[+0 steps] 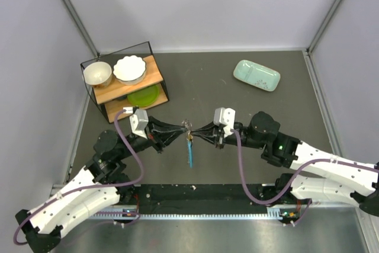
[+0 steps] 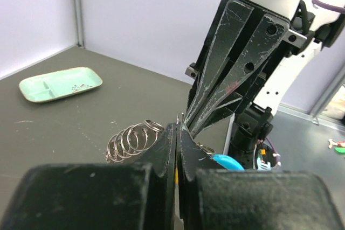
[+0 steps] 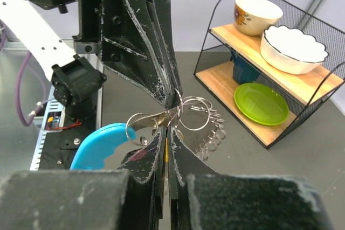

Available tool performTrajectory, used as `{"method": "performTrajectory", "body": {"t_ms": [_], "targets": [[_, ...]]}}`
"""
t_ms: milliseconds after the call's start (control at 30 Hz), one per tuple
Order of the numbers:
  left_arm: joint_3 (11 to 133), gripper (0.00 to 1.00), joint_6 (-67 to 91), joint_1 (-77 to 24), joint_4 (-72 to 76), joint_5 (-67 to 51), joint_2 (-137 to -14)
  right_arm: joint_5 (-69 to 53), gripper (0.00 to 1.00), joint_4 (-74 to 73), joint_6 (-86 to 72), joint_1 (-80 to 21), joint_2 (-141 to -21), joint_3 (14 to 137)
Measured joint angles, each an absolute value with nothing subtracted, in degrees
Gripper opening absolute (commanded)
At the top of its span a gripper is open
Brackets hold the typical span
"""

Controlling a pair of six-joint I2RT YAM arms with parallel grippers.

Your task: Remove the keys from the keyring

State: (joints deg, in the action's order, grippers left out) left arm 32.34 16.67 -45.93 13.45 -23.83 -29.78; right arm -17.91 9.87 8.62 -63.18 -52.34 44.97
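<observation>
My two grippers meet tip to tip above the table's middle. The left gripper point(image 1: 184, 127) is shut on a loop of the silvery keyring point(image 3: 194, 114), seen from the right wrist. Its coiled loops point(image 2: 132, 139) stick out to one side. The right gripper point(image 1: 196, 131) is shut on the bunch just below, where a silvery key point(image 3: 146, 120) joins the ring. The exact pinch is hidden by the fingers. The key with the blue cover point(image 1: 190, 153) hangs down from the bunch. It also shows in both wrist views point(image 2: 226, 161) point(image 3: 99, 146).
A black wire rack point(image 1: 125, 84) with wooden shelves stands at the back left, holding two bowls point(image 1: 98, 73) point(image 1: 129, 68) and a green plate point(image 1: 143, 95). A mint-green tray point(image 1: 256, 75) lies at the back right. The arm bases fill the near edge.
</observation>
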Motion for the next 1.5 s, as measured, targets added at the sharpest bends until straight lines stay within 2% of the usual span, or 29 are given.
{"method": "performTrajectory", "body": {"t_ms": [467,567,600,700,1000,1233,1500], "targets": [[28.69,0.0,19.55,-45.91,15.66,-17.54,-29.26,-10.96,0.0,10.44,6.37,-64.69,-57.08,45.89],[28.23,0.0,19.88,-45.91,15.94,-16.88,-28.99,-10.04,0.12,9.87,6.24,-64.9,-57.23,45.89],[28.14,0.0,19.9,-45.93,16.08,-16.82,-28.97,-9.74,0.19,9.74,6.15,-65.01,-57.21,45.91],[27.99,0.0,19.97,-45.91,16.32,-16.56,-28.36,-8.43,0.27,8.19,6.13,-65.45,-56.71,45.98],[28.05,0.0,19.42,-45.91,17.12,-21.32,-27.03,-9.61,0.27,2.07,6.35,-65.1,-51.27,46.76],[28.05,0.0,19.57,-45.91,17.45,-25.39,-27.64,-17.17,0.24,2.79,2.24,-60.97,-49.1,47.9],[28.21,0.0,19.73,-45.91,18.04,-27.68,-28.01,-23.29,0.21,5.28,-2.02,-60.93,-50.37,47.9]]}}
